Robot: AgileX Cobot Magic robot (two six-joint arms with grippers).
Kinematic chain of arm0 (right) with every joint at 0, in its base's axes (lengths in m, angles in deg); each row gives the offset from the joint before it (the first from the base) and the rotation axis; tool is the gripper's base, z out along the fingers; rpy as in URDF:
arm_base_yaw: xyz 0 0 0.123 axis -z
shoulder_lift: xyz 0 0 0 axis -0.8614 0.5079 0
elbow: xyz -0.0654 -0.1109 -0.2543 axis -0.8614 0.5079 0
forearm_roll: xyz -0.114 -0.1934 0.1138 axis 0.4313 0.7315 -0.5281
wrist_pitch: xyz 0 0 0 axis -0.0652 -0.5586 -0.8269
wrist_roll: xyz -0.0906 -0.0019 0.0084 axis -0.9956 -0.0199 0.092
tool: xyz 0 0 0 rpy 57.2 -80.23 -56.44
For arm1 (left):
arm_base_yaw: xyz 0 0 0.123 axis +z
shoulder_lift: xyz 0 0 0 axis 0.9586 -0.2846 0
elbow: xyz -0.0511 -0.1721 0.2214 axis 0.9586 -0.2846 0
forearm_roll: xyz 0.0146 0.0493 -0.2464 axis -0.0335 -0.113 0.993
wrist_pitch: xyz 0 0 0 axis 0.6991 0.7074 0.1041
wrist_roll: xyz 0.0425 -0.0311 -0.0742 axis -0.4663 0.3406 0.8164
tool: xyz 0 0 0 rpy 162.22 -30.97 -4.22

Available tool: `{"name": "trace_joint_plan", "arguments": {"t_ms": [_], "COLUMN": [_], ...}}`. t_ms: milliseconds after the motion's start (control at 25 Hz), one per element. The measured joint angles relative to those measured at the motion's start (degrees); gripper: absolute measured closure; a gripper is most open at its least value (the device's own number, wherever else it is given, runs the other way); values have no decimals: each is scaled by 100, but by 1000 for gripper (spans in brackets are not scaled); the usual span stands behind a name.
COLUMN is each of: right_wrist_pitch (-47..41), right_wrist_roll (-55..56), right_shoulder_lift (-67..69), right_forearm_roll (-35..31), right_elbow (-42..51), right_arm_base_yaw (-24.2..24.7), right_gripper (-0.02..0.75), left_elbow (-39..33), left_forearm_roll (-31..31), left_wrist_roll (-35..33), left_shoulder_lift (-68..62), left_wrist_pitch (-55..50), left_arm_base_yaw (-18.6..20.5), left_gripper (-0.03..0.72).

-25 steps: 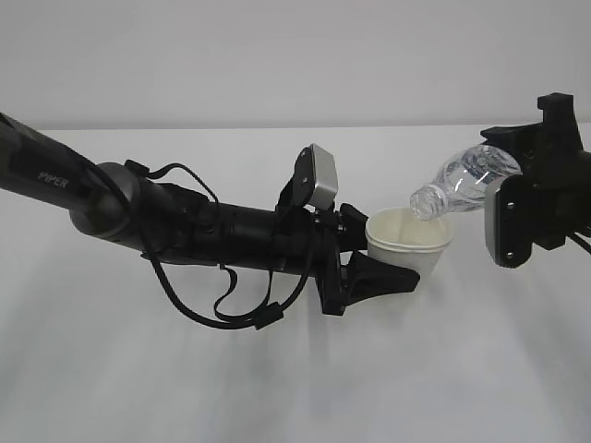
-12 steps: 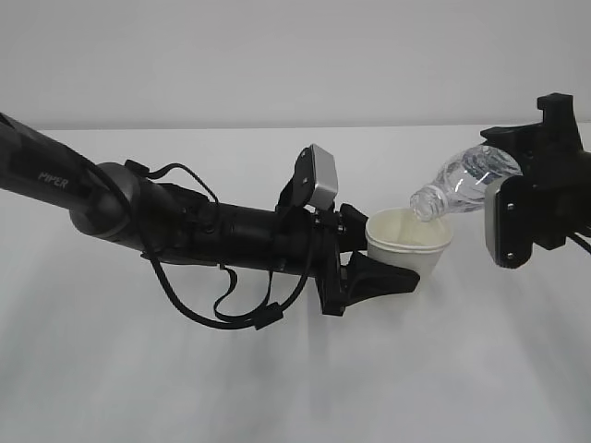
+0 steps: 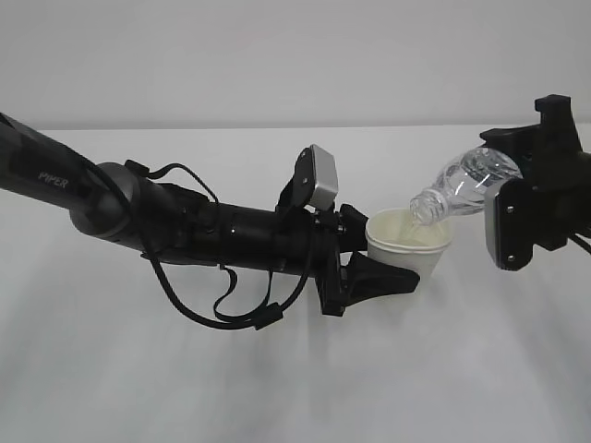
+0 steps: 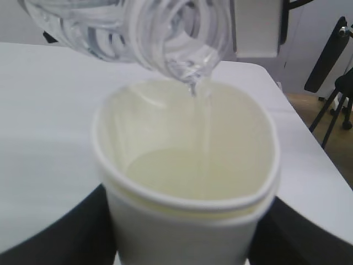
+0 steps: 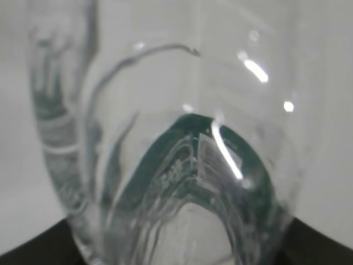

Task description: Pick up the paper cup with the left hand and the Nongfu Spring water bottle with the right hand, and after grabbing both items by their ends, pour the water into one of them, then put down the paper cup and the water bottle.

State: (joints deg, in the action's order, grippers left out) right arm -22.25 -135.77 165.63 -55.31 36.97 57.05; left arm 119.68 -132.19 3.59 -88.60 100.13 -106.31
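My left gripper (image 3: pixel 399 266) is shut on the off-white paper cup (image 3: pixel 409 242), which stands upright above the table; black fingers (image 4: pixel 52 237) press both of its sides. Held by its base in my shut right gripper (image 3: pixel 513 175), the clear Nongfu Spring water bottle (image 3: pixel 464 183) is tipped neck-down to the left, with its open mouth just over the cup's rim. In the left wrist view a thin stream of water (image 4: pixel 205 132) falls from the bottle's neck (image 4: pixel 176 33) into the cup (image 4: pixel 187 221), which holds some water at its bottom. The right wrist view is filled by the bottle (image 5: pixel 176 138) with its green label.
The white table (image 3: pixel 295 369) lies under both arms. Loose black cables (image 3: pixel 222 309) hang below the left arm. Past the table's right edge (image 4: pixel 300 143) there are black stand legs (image 4: pixel 336 105) on a brown floor.
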Motion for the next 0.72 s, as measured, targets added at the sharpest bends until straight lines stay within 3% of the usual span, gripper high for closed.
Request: {"name": "trace_joint_plan", "arguments": {"t_ms": [720], "right_wrist_pitch": [-17], "right_wrist_roll": [-26], "right_shoulder_lift": [0], "right_forearm_roll": [0], "right_elbow": [-3], "right_arm_base_yaw": [0], "right_gripper": [329], "left_elbow": [0], "left_forearm_roll": [-20], "left_wrist_roll": [4], "left_shoulder_lift": [0], "left_wrist_pitch": [-10], "left_arm_base_yaw": [0], "left_gripper": [237]}}
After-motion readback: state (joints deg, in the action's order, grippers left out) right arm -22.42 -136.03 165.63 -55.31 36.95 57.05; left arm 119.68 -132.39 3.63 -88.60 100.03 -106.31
